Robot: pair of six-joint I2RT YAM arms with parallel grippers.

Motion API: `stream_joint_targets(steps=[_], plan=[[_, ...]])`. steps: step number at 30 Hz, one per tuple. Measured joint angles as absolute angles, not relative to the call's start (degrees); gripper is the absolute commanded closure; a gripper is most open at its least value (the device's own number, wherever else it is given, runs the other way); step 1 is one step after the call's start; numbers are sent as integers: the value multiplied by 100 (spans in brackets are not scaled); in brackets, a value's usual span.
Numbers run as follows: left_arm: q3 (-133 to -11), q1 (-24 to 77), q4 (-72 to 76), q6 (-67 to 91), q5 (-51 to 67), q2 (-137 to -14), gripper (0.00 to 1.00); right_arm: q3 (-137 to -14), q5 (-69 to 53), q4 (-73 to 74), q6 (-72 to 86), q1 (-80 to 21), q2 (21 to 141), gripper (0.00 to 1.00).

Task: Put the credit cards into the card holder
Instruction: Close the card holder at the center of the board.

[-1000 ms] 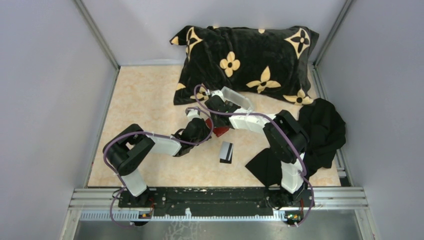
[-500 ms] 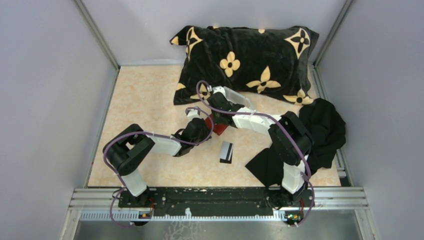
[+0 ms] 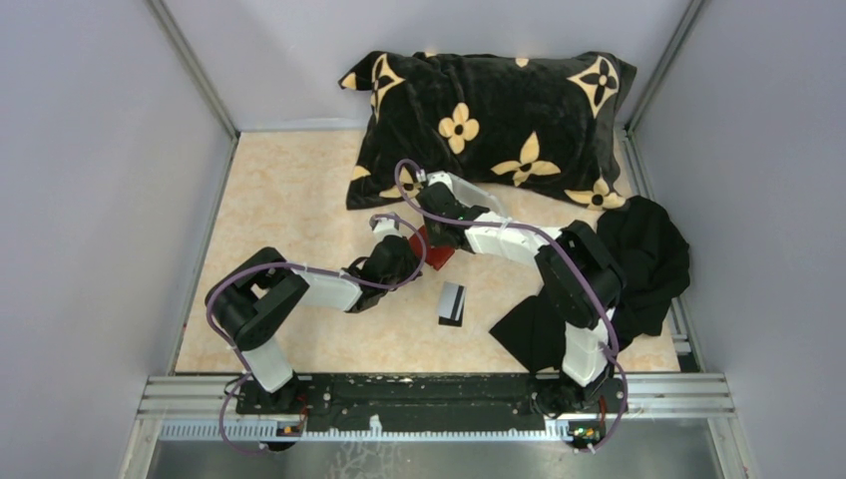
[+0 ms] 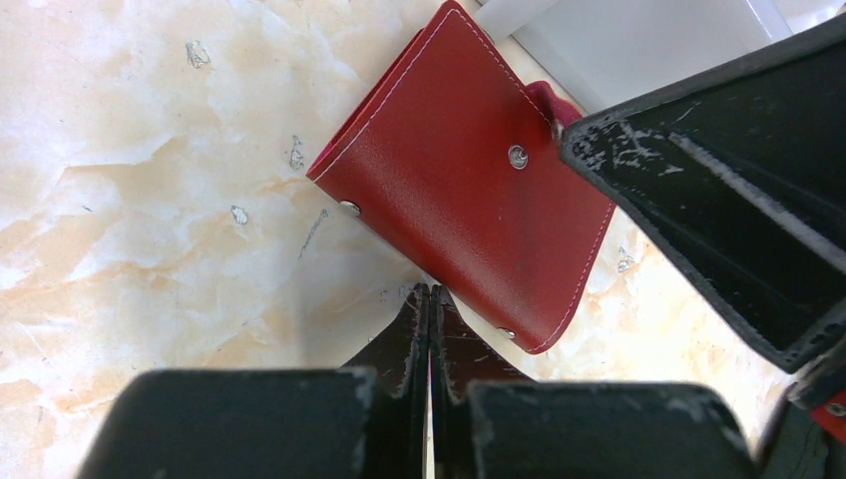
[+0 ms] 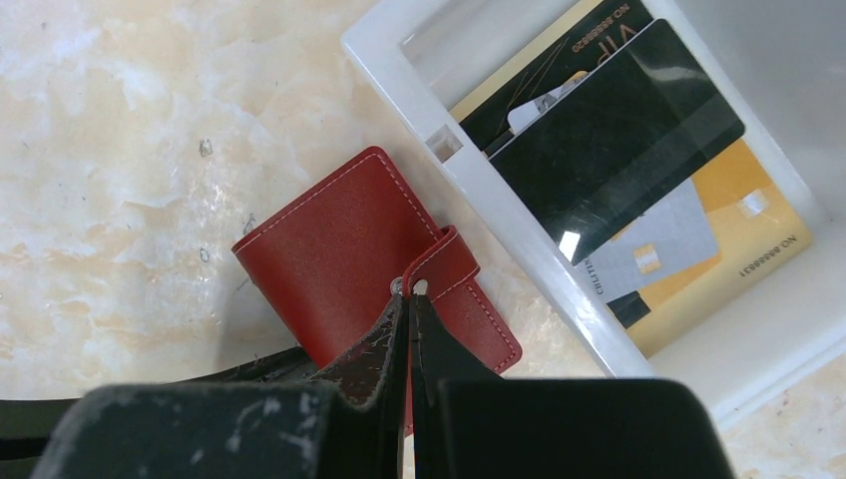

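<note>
Red card holder (image 5: 339, 235) folded shut on the marbled table (image 5: 120, 150)
White stitching, snap strap; it sits just beside the white tray (image 5: 479, 190) of credit cards (image 5: 619, 130), one reading "VIP". Left gripper (image 4: 429, 299) and right gripper (image 5: 407, 299) are both clenched tight, tips at the holder.

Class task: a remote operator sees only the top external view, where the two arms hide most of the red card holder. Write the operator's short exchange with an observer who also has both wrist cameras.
Operator: From above I can barely see the card holder. Is it open?
Observer: No. The left wrist camera shows it folded shut, lying flat on the table.
Operator: I see only one loose card. Where are the others?
Observer: The right wrist camera shows several overlapping in a white tray beside the holder, a black card on top of gold ones.
</note>
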State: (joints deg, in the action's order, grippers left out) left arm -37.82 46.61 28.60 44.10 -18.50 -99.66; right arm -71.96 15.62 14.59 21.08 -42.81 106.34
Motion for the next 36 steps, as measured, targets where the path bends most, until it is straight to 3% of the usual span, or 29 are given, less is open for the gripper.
stream_joint_targets(steps=[36], plan=[[-3839,4661,2919,4410,-1835,-10044,100,-7258,1365,1448,2102,-4259,10914,99]])
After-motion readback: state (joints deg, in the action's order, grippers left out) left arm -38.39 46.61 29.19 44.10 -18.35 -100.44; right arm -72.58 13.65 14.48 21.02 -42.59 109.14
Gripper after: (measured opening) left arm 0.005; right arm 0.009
